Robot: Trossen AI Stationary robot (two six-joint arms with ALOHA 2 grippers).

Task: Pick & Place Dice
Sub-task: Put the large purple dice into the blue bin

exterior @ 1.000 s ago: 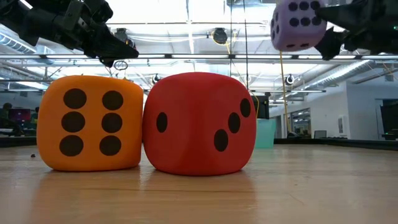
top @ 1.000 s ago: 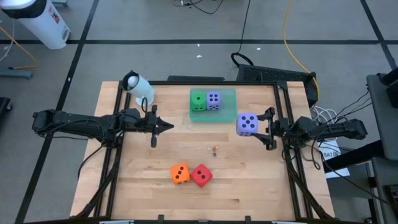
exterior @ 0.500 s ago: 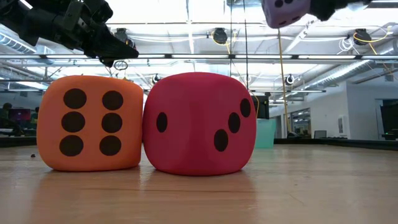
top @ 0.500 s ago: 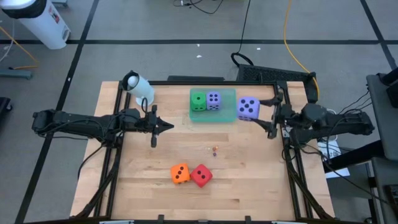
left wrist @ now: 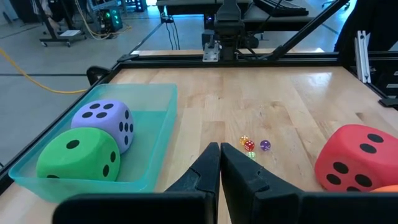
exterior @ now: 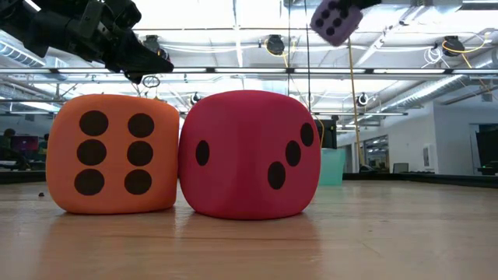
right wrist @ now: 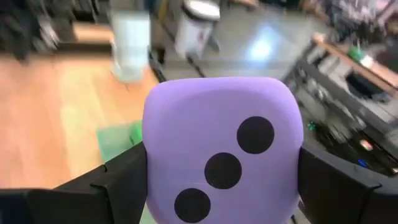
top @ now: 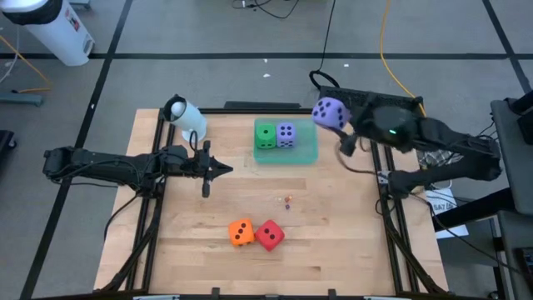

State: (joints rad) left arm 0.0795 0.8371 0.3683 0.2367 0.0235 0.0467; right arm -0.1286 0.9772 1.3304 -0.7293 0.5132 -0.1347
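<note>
My right gripper (top: 333, 117) is shut on a purple die (top: 329, 112) and holds it high in the air, just beyond the far right corner of a green tray (top: 306, 152). A green die (top: 265, 135) and a second purple die (top: 286, 134) sit side by side in the tray. On the near part of the table, the orange die (top: 241, 232) and the red die (top: 270, 235) stand touching each other. My left gripper (top: 218, 169) is shut and hovers left of the tray, touching nothing. My right gripper pinches the purple die between its two fingers (right wrist: 118, 180), one on each of two opposite side faces (right wrist: 155, 162). The fingers come roughly level from the table's right. The die is lifted clear and tilted, its three-pip face (right wrist: 224, 165) toward the wrist camera.
A white cylinder (top: 185, 115) lies at the far left corner of the table. Four tiny coloured dice (left wrist: 252, 146) lie on the wood between the tray and the red die. Black frame rails (top: 387, 208) run along the table's sides.
My right gripper has carried the purple die up and toward the table's far edge, from beside the tray's right end to past its far right corner. It has turned as it went, so the die is now tilted. It has stayed shut on the die.
</note>
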